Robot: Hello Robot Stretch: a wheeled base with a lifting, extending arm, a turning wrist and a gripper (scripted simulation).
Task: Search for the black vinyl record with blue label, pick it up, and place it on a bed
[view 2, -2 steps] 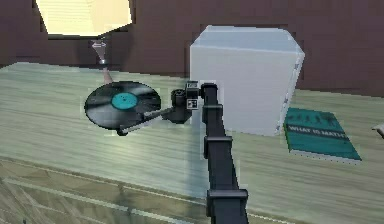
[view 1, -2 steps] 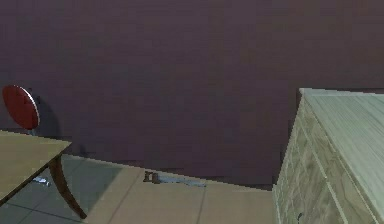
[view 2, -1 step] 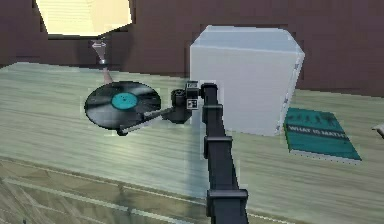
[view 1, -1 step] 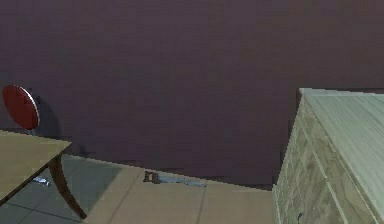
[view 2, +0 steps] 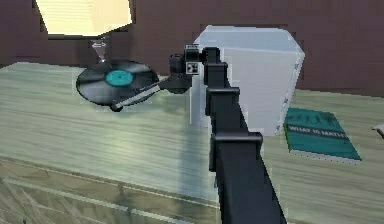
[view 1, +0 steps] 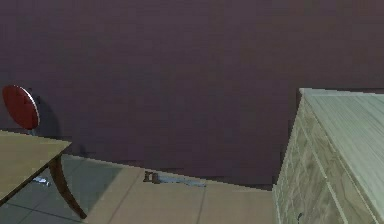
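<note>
A black vinyl record with a blue label [view 2: 114, 79] shows at the arm side view's upper left, over the pale wooden dresser top [view 2: 90, 140] and just in front of a lamp's foot. My arm rises from the bottom edge, and the gripper [view 2: 122, 102] reaches left with its thin fingers [view 2: 140, 95] along the record's near edge. The record sits at the gripper's far end with the dresser top behind it, so I cannot tell whether the gripper holds it.
A lamp with a cream shade [view 2: 85, 14] stands behind the record. A white box [view 2: 255, 70] and a green book [view 2: 320, 133] lie to the right. In the forward view: a dark wall, a wooden table [view 1: 25, 160], a red round chair back [view 1: 20, 107], the pale dresser [view 1: 335, 160], and a long thin object on the floor [view 1: 172, 180].
</note>
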